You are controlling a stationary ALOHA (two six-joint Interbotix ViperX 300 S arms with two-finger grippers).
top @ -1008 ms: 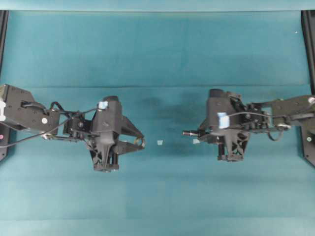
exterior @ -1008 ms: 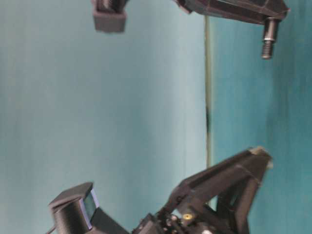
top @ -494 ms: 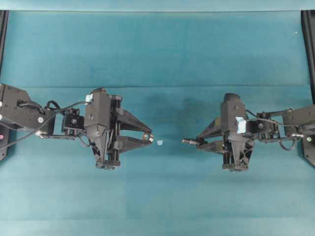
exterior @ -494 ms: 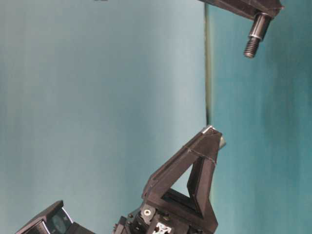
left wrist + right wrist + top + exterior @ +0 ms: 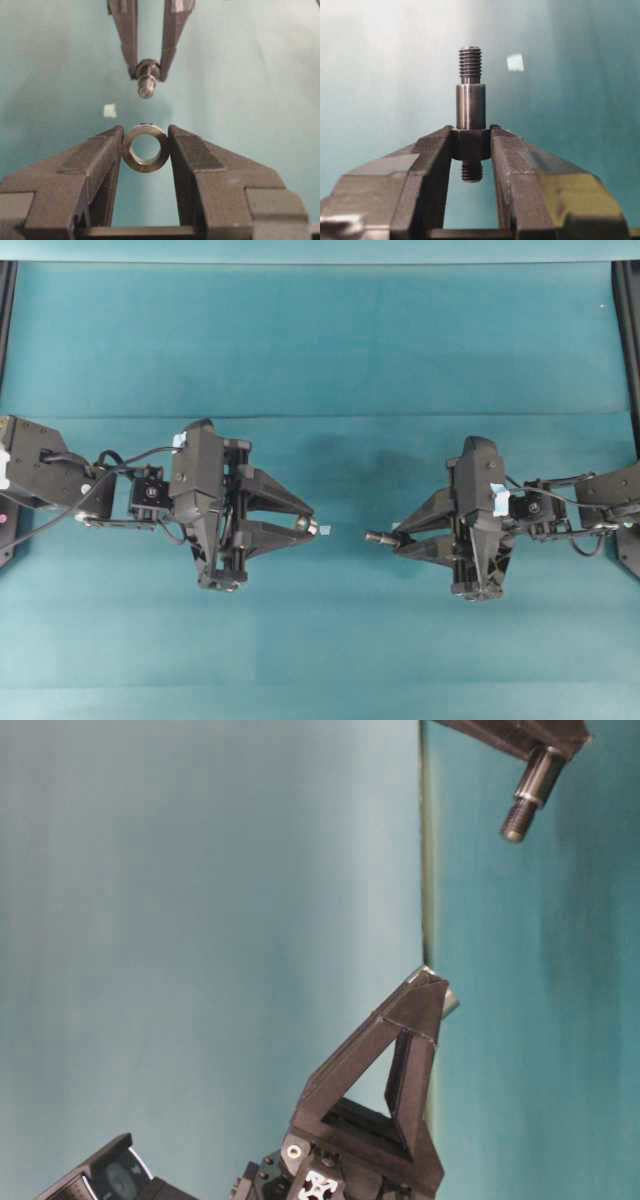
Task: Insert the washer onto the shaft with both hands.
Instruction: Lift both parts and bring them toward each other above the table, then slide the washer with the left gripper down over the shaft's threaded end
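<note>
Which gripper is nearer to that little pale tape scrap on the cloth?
Left. The left gripper, shut on the washer, has its tips right beside the tape scrap. The right gripper, holding the shaft, sits across a clear gap.

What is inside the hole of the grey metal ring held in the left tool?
Nothing: through the dull-grey metal ring only teal cloth shows. The dark stepped shaft is apart, not inserted.

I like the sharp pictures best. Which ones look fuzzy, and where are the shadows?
Left wrist view: the washer is sharp, the shaft behind it is soft. Right wrist view: the shaft's threads are crisp, the tape scrap is a blur, and a pale glow washes the top left. Overhead view: faint dark shadows lie on the cloth between the grippers. Table-level view: slightly soft all over.
</note>
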